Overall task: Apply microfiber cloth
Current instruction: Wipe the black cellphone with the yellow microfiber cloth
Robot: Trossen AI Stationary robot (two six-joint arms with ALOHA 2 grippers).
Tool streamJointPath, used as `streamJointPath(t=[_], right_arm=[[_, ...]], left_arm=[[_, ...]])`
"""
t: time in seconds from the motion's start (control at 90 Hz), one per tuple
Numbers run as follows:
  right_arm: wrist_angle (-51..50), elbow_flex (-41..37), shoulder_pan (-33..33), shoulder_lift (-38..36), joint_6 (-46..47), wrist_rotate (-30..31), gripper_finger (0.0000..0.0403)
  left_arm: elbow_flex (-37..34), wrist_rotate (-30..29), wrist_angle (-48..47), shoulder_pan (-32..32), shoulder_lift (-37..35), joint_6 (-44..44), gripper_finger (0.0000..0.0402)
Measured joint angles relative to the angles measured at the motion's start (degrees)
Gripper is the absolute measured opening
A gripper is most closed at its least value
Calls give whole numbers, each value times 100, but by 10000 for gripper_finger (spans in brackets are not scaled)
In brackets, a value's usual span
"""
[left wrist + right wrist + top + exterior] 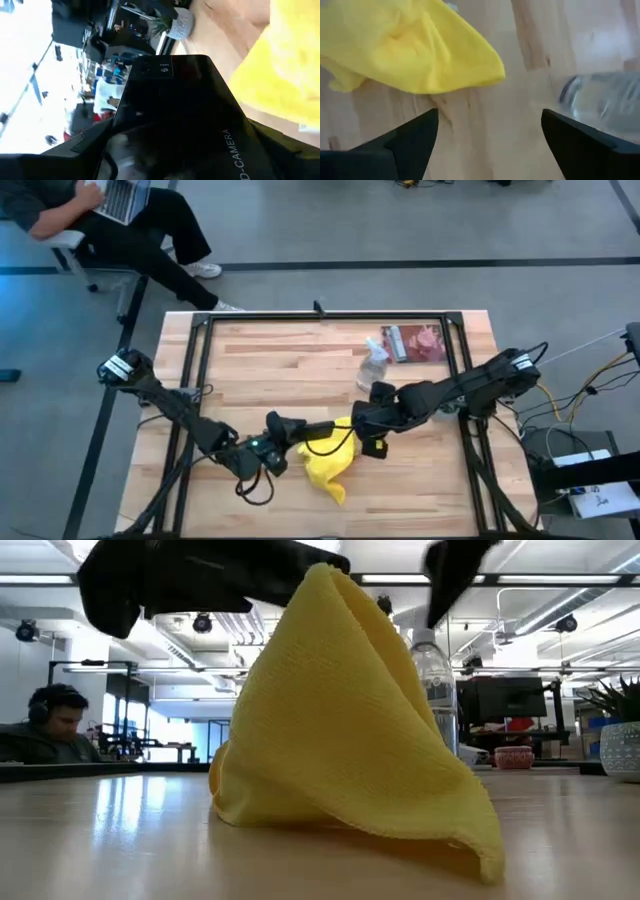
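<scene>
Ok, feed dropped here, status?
Left end effector shut on black phone. Right end effector open, empty. Bright yellow microfiber cloth draped beside phone. Clear plastic spray bottle nearby.

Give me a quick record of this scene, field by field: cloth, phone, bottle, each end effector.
cloth: yellow cloth, draped in a peak, lower edge on the table
phone: black phone, held by the left end effector next to the cloth
bottle: clear spray bottle, upright behind the cloth
right end effector: open, empty, just beside the cloth
</scene>
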Motion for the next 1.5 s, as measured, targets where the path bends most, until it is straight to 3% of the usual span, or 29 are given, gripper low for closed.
streamJointPath(t=[0.133, 0.333, 0.5, 0.644, 0.722, 0.811, 0.889, 1.089, 1.367, 1.5], right_arm=[[1115, -970, 53, -183, 656, -239, 295], [4104, -2346, 149, -159, 1212, -385, 276], [7742, -3302, 188, -69, 1407, 943, 267], [9555, -3641, 43, 2, 1611, 1965, 264], [9886, -3672, -65, 22, 2093, 2228, 271], [9933, -3551, -208, 35, 3277, 2259, 286], [9887, -3498, -428, 44, 3637, 2099, 300], [9887, -3311, -712, 46, 3926, 2065, 325], [9868, -2796, -778, 46, 3824, 2113, 328], [9130, -2475, -778, 44, 3885, 2111, 333]], left_arm=[[-43, -338, 4, -4, 0, 411, 316], [-140, -781, 9, 1, 1, 353, 317], [-292, -1360, 10, 22, 4, -125, 316], [-348, -2086, 11, 64, 4, 98, 317], [-344, -2270, 11, 110, 4, 227, 317], [-310, -2446, 23, 185, 4, 319, 317], [-302, -2592, 25, 306, 4, 447, 317], [-291, -2763, 31, 520, 4, 468, 317], [-182, -2767, 198, 518, 4, 474, 317], [79, -2804, 191, 518, 4, 476, 316]])
